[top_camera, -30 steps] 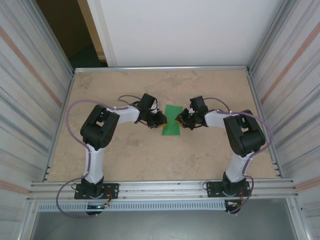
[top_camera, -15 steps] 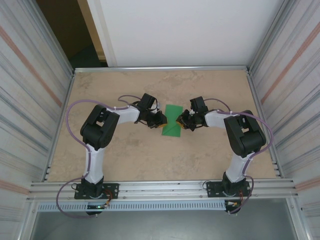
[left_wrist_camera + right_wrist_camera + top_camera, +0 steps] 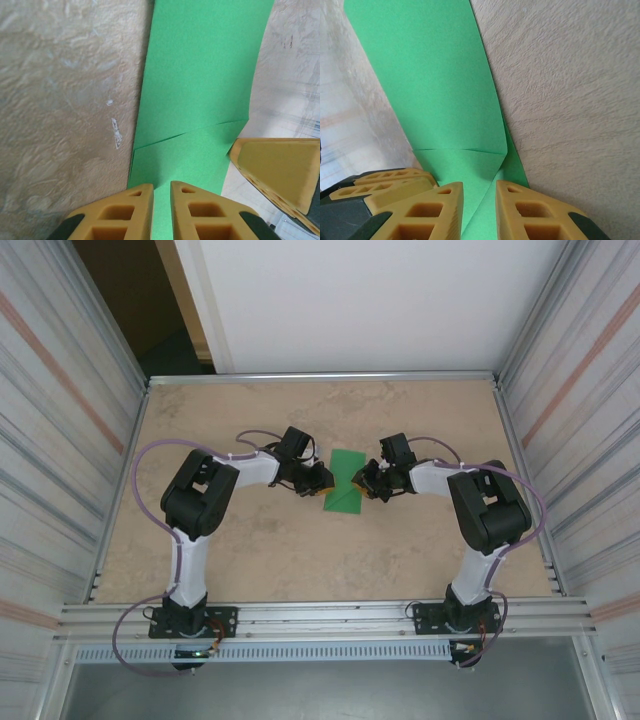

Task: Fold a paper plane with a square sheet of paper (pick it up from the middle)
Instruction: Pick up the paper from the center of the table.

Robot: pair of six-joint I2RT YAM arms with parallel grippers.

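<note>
Square sheet of paper [image 3: 346, 480]: lies as narrow strip on table [image 3: 250, 550], mid-way, between my grippers. Step, I judge: early creasing. Left gripper [image 3: 161, 212], right gripper [image 3: 479, 210]: fingers nearly together, green in slit; pinching or not, cannot tell. Next: one side pins, other lifts corner gently. Wrist views give flap edge [image 3: 190, 132], too small from above; top view gives both arms flanking.

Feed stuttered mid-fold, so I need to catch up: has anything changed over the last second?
Nothing has visibly changed. The green paper lies partly folded in the same spot. The left gripper and right gripper sit at its two sides exactly as before, with their arms in the same poses.
</note>
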